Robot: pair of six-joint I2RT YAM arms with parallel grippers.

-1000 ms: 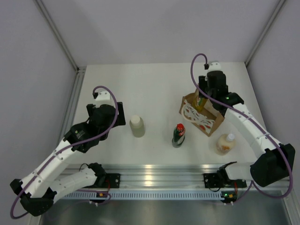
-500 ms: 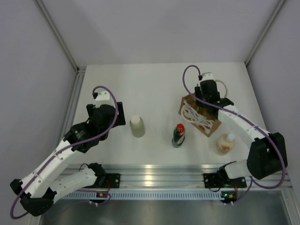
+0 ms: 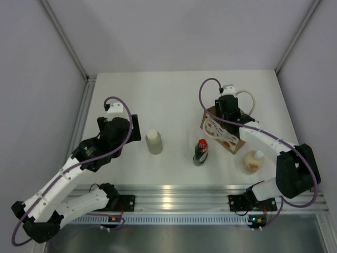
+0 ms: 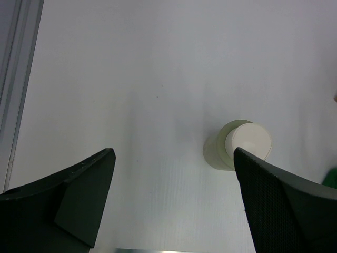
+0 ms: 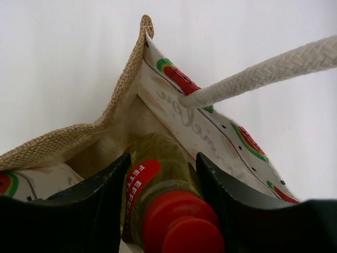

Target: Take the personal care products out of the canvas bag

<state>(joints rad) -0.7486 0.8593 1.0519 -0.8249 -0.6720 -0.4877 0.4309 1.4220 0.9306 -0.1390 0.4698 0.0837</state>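
While left fingers (image 4: 284, 205) gape wide, right fingers (image 5: 100, 197) clasp the yellow bottle (image 5: 158, 161) — inside the bag (image 5: 79, 139).

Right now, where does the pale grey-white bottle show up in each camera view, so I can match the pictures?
Top external: the pale grey-white bottle stands left of centre, left of the dark green bottle.
Left wrist: lower right of centre, seen from above.
Right wrist: not in it.
Shared landmark: the dark green bottle, a green sliver at the left wrist view's right edge.
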